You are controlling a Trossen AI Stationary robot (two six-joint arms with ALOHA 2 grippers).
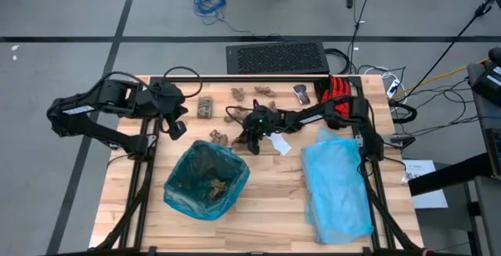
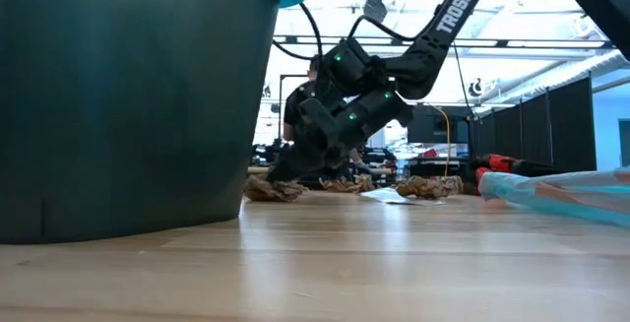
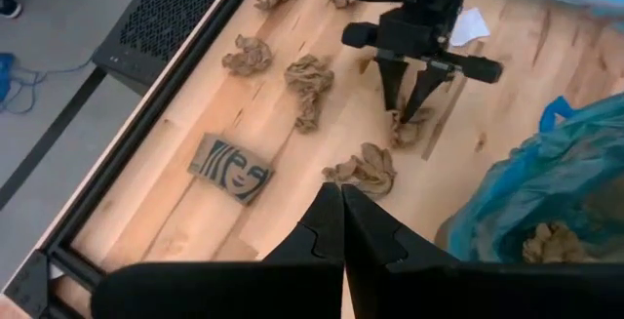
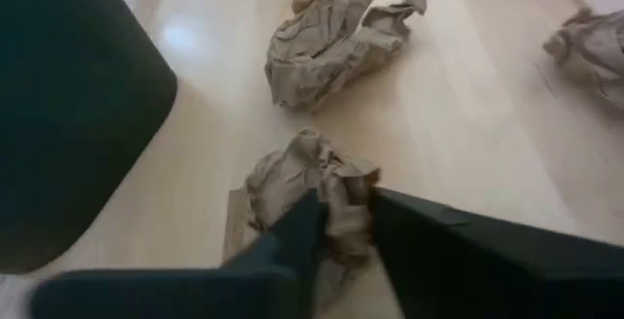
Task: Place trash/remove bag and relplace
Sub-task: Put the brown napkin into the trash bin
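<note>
Brown paper scraps of the trash lie on the table's far half (image 1: 239,93), along with a white scrap (image 1: 280,145) and a dark silvery piece (image 1: 301,94). The teal-green bag (image 1: 205,179) lines the bin near the front, blue handles at its rim, and holds several scraps (image 3: 551,243). My right gripper (image 1: 249,140) is down at the table just beyond the bin, shut on one brown scrap (image 4: 312,168). Left of the bin's far side, my left gripper (image 1: 177,128) hangs above the table, shut and holding nothing (image 3: 341,207). My right gripper pinches the crumpled brown scrap between its two fingers (image 4: 292,231), on the scrap's nearer side (image 4: 343,214). The fingers slant down at it from the table's right (image 3: 408,114). The scrap sits on the table (image 2: 276,189).
A pale sky-blue plastic bag (image 1: 337,185) lies along the right side. A red glove (image 1: 338,88) sits at the far right corner. A printed cardboard piece (image 3: 232,168) lies near the far edge. Another brown scrap (image 4: 336,26) lies just past the held one.
</note>
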